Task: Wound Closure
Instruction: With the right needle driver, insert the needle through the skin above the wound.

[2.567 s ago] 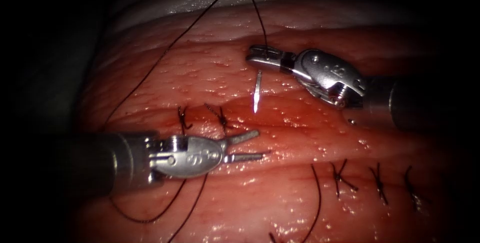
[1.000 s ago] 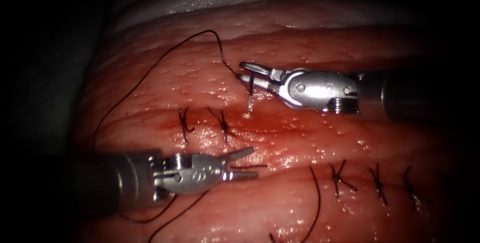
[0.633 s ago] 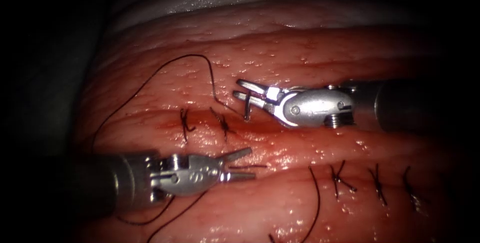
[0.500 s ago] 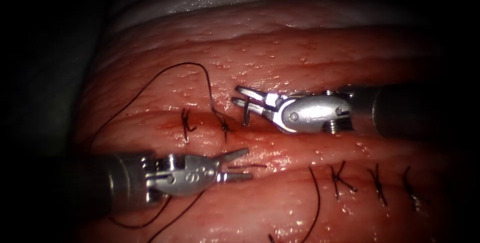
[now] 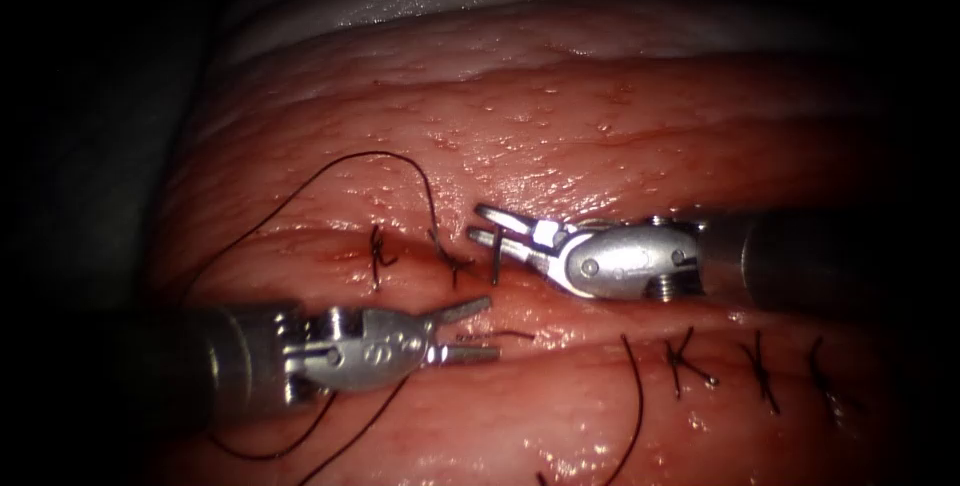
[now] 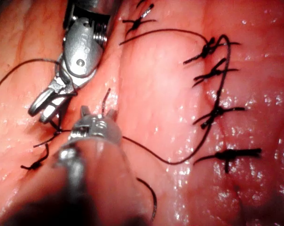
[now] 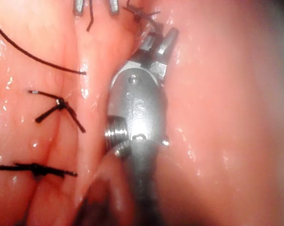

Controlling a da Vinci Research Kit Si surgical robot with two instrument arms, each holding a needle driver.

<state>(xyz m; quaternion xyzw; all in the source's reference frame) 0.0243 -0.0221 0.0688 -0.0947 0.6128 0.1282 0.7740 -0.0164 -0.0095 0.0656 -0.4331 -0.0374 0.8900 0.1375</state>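
The right tool (image 5: 488, 229) comes in from the right, its jaws shut on the curved needle (image 5: 496, 258) near its thread end. The needle points down, and its tip meets the tissue (image 5: 560, 136) at the cut (image 5: 560, 291), just right of two tied stitches (image 5: 377, 257). How deep the tip sits I cannot tell. Dark thread (image 5: 372, 157) arcs from the needle up and leftward over the tissue. Below the cut, the left tool (image 5: 492, 328) lies with its jaws open and holds nothing. The left wrist view has the right tool (image 6: 47, 106) beyond the left tool (image 6: 98, 113).
A second row of tied stitches (image 5: 683, 359) runs along the lower right, with a loose strand of thread (image 5: 636, 396) beside it. More thread loops under the left tool's shaft (image 5: 250, 358). Red fluid wets the cut. Those stitches (image 7: 59, 106) also lie beside the right tool (image 7: 159, 43).
The right tool has come down and left with the needle, from above the tissue to the cut. The raised thread loop has sunk onto the tissue. The left tool drifted slightly down-left, still open.
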